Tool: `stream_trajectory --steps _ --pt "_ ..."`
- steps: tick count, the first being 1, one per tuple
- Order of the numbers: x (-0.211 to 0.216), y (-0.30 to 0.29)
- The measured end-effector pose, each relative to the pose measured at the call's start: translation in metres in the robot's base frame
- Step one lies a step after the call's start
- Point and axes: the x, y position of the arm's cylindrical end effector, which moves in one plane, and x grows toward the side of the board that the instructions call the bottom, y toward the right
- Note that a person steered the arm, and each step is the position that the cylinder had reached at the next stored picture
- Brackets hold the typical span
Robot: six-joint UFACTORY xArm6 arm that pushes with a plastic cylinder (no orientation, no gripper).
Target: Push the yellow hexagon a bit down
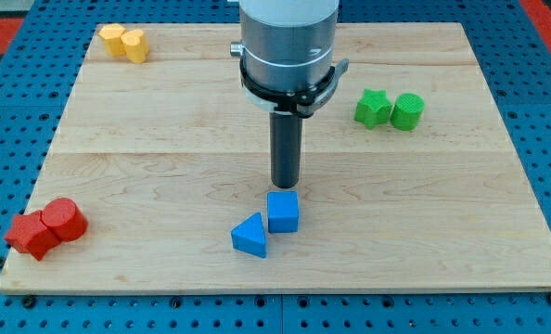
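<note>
The yellow hexagon (pixel 114 38) sits at the board's top left corner, touching a second yellow block (pixel 134 44) on its right. My tip (pixel 285 185) is in the middle of the board, far to the right of and below the yellow hexagon. It stands just above a blue cube (pixel 283 211). A blue triangular block (pixel 249 235) lies at the cube's lower left.
A green star-like block (pixel 373 109) and a green cylinder (pixel 407 111) sit at the right. A red cylinder (pixel 64 219) and another red block (pixel 31 234) sit at the bottom left. The wooden board (pixel 164 139) lies on a blue pegboard.
</note>
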Motion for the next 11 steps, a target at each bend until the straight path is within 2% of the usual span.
stream_trajectory --steps 2,3,4,5,7,8,10,11 --pt "0.041 0.0" --pt "0.033 0.005" --pt "-0.002 0.003" --pt "-0.086 -0.047" --pt "-0.26 -0.096" --pt "-0.293 -0.144" --pt "-0.294 -0.161" --pt "-0.294 -0.195"
